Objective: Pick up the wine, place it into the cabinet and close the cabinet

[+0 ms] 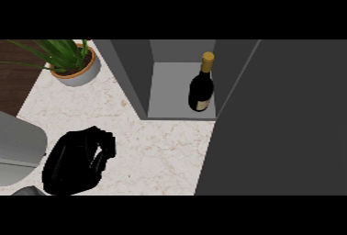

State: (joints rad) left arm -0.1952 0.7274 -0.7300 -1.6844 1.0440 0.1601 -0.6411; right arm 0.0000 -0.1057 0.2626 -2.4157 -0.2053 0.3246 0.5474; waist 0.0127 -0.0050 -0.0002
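The biggest thing I see is the dark grey door (284,119), swung wide open and filling the whole right side. Next is the pale stone counter (163,147), and on it stands the cabinet (125,78) with its front open. The left hand (75,160) sits low on the left over the counter, on the end of its grey arm (17,147). It holds nothing, and I cannot tell if it is open or closed. I cannot see the right hand at all. A green plant (78,73) in a round pot sits far back in the left corner. Smallest is the wine (200,89). It stands up straight inside the cabinet, near the front edge and close to the right wall, by the door. So I think the only job left is to shut the door. To do it well, I would push on the flat face of the door and swing it slowly. The bottle is close to the front, so a fast swing might bump it. The left hand should keep out of the door's way.
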